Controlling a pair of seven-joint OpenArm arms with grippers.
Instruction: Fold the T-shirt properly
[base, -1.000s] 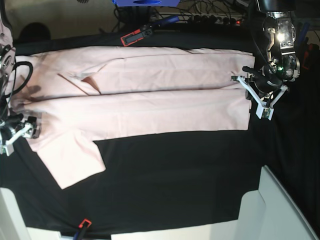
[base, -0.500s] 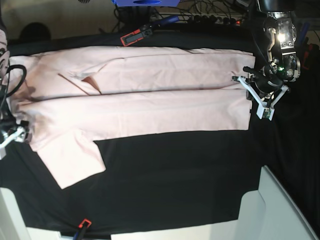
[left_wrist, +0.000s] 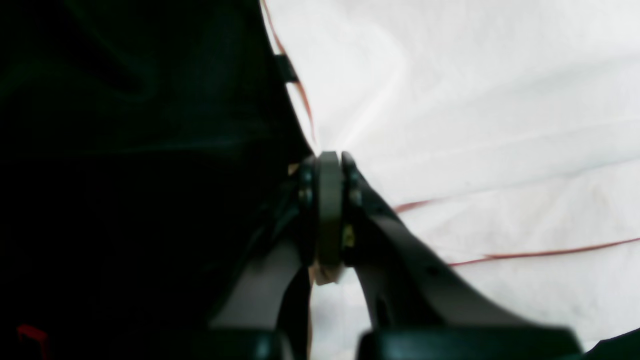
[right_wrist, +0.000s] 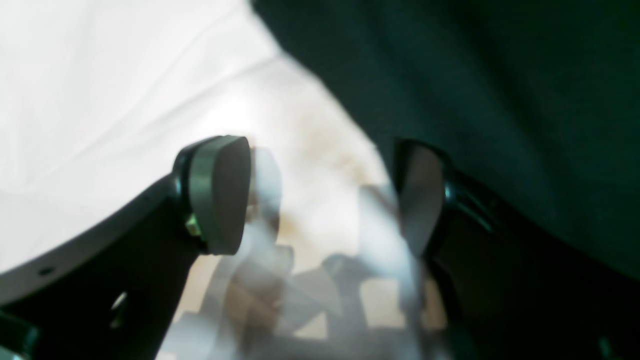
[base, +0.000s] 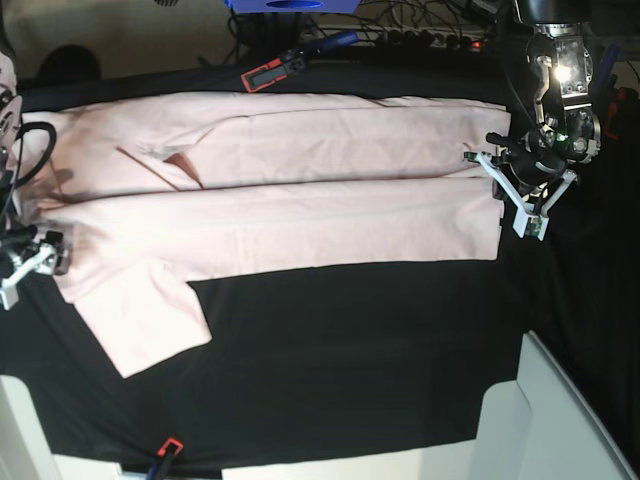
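1. The T-shirt (base: 280, 215) lies flat on the black table cloth (base: 350, 360), its long axis left to right across the base view, one sleeve sticking out nearest the camera.
2. The right gripper (right_wrist: 320, 200), fingers spread, straddles the shirt's collar-end edge.
3. The left gripper (left_wrist: 327, 200), fingers pressed together, sits at the hem edge; whether cloth is pinched I cannot tell.

Dim base view, blown-out wrist views.
The T-shirt (left_wrist: 475, 100) glares near-white in both wrist views while the cloth (base: 350, 350) falls to black; the right gripper (right_wrist: 320, 200) is soft with motion smear below it, and a lamp glints on the left arm (base: 565, 70).
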